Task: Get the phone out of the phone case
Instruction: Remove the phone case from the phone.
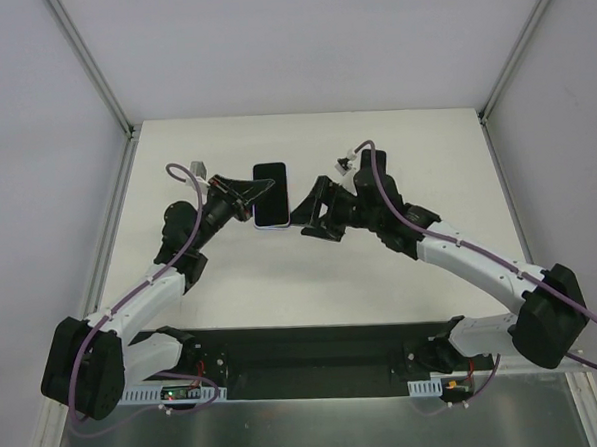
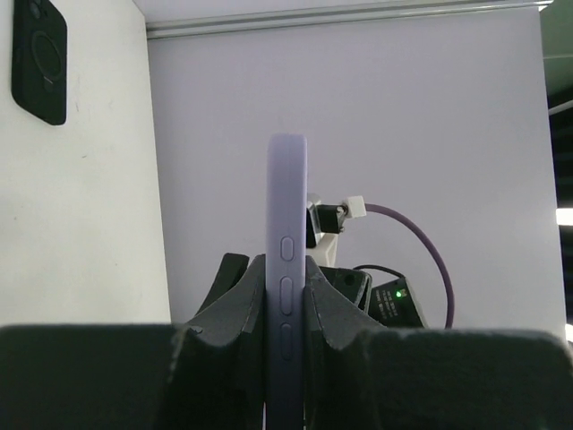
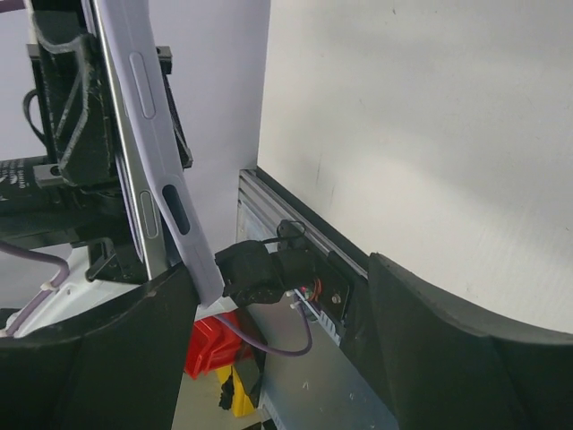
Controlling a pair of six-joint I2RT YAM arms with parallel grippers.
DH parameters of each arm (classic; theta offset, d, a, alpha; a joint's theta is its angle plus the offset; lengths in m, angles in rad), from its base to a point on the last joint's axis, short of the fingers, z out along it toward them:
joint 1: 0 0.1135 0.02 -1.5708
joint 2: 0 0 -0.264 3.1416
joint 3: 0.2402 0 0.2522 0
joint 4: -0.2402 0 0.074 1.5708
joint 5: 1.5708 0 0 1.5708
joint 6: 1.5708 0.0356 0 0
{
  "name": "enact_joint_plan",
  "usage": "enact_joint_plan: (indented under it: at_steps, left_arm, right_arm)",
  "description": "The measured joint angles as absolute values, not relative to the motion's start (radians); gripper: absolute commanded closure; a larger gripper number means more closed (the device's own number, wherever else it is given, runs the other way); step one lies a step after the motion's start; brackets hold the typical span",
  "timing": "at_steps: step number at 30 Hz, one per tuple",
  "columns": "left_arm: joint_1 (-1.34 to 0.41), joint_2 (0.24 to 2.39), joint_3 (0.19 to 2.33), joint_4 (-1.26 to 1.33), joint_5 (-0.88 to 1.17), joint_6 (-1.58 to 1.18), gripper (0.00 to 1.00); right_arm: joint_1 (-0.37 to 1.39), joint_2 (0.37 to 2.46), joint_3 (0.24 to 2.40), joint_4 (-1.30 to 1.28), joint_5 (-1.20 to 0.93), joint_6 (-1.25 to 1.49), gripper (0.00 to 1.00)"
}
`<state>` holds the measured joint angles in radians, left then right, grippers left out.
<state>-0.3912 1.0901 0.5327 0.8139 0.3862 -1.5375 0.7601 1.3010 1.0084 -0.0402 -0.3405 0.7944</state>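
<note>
The phone in its lavender case (image 1: pixel 269 221) hangs above the table's middle. My left gripper (image 1: pixel 260 194) is shut on it. In the left wrist view the case (image 2: pixel 287 197) stands edge-on between the two fingers (image 2: pixel 237 305), side buttons showing. My right gripper (image 1: pixel 301 214) is open just right of the phone. In the right wrist view the lavender case (image 3: pixel 148 98) bends away from the silver phone edge (image 3: pixel 136 210) at its lower corner. That corner lies against the inner side of my right gripper's (image 3: pixel 282 300) left finger (image 3: pixel 134 340). Nothing else is between the right jaws.
A flat black thing with a ring mark (image 2: pixel 38 58) lies on the white table (image 1: pixel 312 283) beyond the phone. The enclosure walls and corner posts (image 1: pixel 96 79) close in the back and sides. The arm bases (image 1: pixel 316 363) stand at the near edge.
</note>
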Motion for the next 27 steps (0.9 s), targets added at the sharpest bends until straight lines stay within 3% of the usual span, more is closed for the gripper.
enact_joint_plan:
  at_steps: [10,19,22,27]
  left_arm:
    - [-0.400,1.122,0.475,0.950,0.329,-1.641,1.00]
    - [-0.423,1.185,0.482,0.983,0.292,-1.637,1.00]
    - [-0.451,1.191,0.503,0.955,0.270,-1.606,1.00]
    - [-0.467,1.213,0.527,0.950,0.259,-1.571,1.00]
  right_arm:
    - [0.700,1.337,0.926,0.237,-0.465,0.859,0.25]
    - [0.662,1.419,0.946,0.294,-0.565,0.913,0.36]
    - [0.653,1.423,0.955,0.280,-0.588,0.915,0.46]
    - [0.648,1.422,0.979,0.281,-0.604,0.921,0.91]
